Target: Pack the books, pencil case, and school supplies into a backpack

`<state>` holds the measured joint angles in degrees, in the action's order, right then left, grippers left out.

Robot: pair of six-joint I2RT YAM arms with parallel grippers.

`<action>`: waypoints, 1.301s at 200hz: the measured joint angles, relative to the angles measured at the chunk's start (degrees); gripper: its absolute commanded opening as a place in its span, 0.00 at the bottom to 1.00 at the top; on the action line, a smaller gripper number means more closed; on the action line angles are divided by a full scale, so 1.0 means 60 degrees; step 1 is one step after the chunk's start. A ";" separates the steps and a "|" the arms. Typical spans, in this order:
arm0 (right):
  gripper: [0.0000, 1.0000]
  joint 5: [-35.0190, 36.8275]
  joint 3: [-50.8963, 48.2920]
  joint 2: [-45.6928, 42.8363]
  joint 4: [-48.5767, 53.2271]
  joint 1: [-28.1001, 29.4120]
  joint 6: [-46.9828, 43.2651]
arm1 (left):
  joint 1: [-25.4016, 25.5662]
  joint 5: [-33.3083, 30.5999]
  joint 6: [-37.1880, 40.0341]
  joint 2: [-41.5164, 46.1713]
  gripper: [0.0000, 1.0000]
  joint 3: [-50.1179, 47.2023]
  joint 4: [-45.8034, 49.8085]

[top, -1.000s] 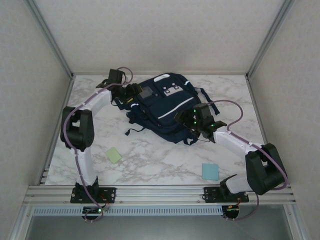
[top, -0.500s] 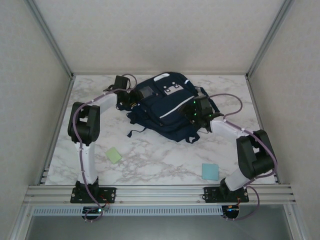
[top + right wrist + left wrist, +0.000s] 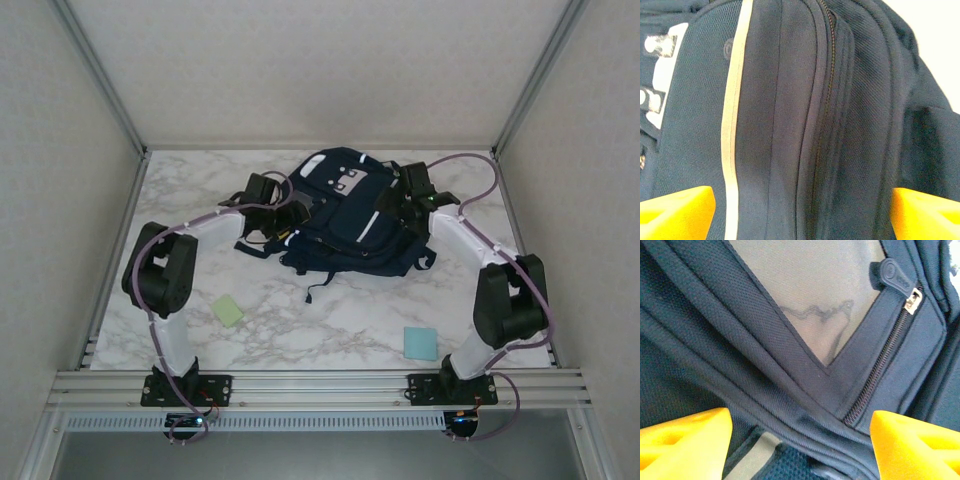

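The navy backpack (image 3: 345, 215) lies front-up at the back middle of the table, its white stripes and grey patches showing. My left gripper (image 3: 290, 215) is open at its left side, low over the grey patch and a shut zipper (image 3: 880, 375), with navy fabric spanning between the yellow fingertips (image 3: 690, 440). At the pack's right side my right gripper (image 3: 400, 205) is open over a white stripe (image 3: 732, 125) and a seam. Two school supplies lie near the front: a pale green pad (image 3: 227, 310) and a light blue pad (image 3: 420, 342). The books and pencil case are out of view.
Dark straps (image 3: 310, 290) trail from the pack toward the front. Grey walls with aluminium posts (image 3: 100, 75) close the table at left, right and back. A metal rail (image 3: 320, 385) carries both arm bases along the near edge.
The backpack has turned. My right gripper has swung from the pack's near right corner to its far right side. My left gripper has moved right, onto the pack.
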<state>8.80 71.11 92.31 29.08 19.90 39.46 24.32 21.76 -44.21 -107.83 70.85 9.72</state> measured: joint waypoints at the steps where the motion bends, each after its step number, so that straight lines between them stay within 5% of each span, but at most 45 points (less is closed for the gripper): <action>1: 0.91 0.0066 0.0025 -0.0033 0.0069 0.0033 -0.0036 | -0.0011 -0.0004 -0.0007 0.0025 0.74 -0.0004 0.0018; 72: 0.96 0.1883 0.1883 -0.0208 0.2674 0.2998 -0.0801 | -0.1271 -0.0131 -0.0073 0.1126 0.75 -0.0554 0.0095; 144: 0.99 0.2794 0.4601 0.3457 0.3377 0.5679 -0.1220 | -0.1781 -0.0255 -0.0106 0.2142 0.76 -0.2051 0.0087; 260: 0.99 0.5195 0.7686 0.6969 0.4524 0.5690 -0.1115 | -0.1821 -0.0251 -0.0142 0.2517 0.76 -0.2361 0.0066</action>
<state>39.97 117.23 134.13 56.23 54.04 32.77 13.39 20.25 -45.06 -92.73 56.69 10.11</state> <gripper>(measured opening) 0.988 0.755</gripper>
